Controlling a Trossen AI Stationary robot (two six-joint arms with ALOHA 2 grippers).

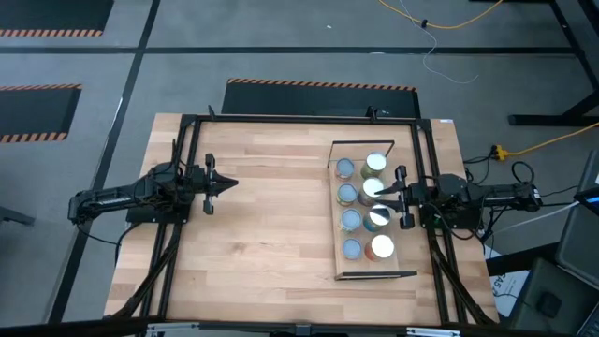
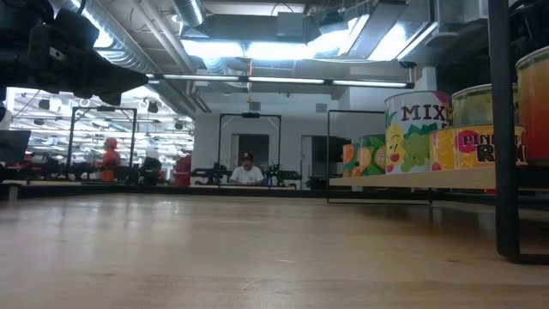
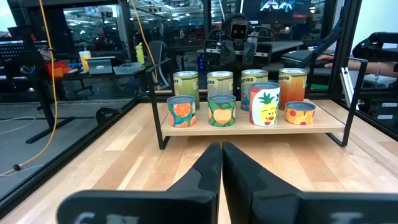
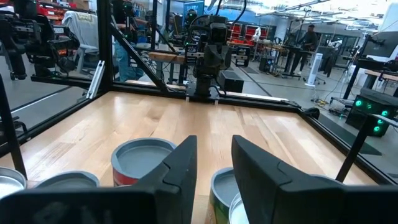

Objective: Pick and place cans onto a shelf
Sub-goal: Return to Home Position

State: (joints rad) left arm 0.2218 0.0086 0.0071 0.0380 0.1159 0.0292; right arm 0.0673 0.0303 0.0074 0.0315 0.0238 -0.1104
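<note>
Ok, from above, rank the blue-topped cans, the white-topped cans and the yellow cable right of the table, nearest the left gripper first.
From the left gripper:
1. Blue-topped cans, row facing it.
2. White-topped cans, row behind.
3. Yellow cable, floor, far right.

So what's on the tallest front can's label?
The tallest front can shows a yellow pineapple on white, red-edged; best in left wrist view.

Bright ceiling strip lights (image 2: 257,50) flood my workspace from above, burning out white in the low view. Glare whitens several round metal can tops (image 1: 382,247); shadows are faint.
</note>
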